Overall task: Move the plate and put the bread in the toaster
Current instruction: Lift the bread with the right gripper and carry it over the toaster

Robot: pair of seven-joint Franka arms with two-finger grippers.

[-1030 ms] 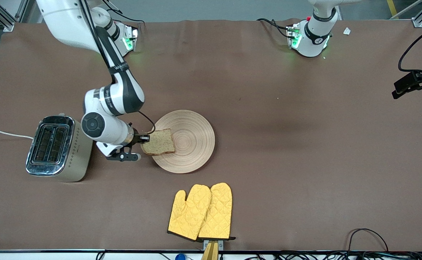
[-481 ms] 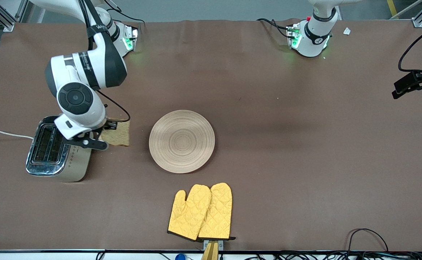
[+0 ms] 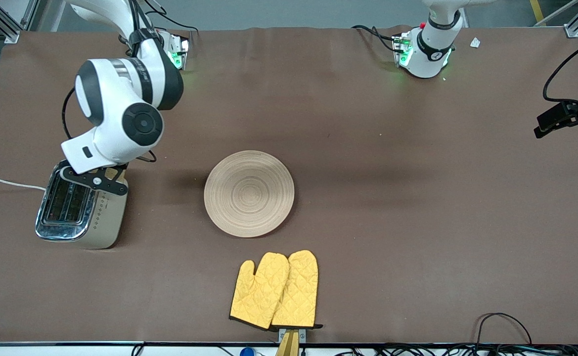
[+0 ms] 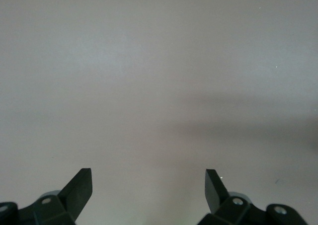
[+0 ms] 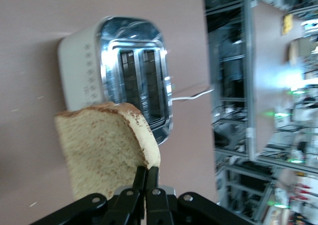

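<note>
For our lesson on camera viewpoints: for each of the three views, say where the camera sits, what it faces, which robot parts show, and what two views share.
Front view: high across the table, facing both arm bases, with the plate and oven mitts below.
Left wrist view: on the waiting left arm, facing bare table; the open left end effector shows.
Right wrist view: on the right arm; the right end effector grips the bread above the toaster.
Shared: front and right wrist views both show the toaster.

White arms (image 3: 115,113), black joints, black jaws
</note>
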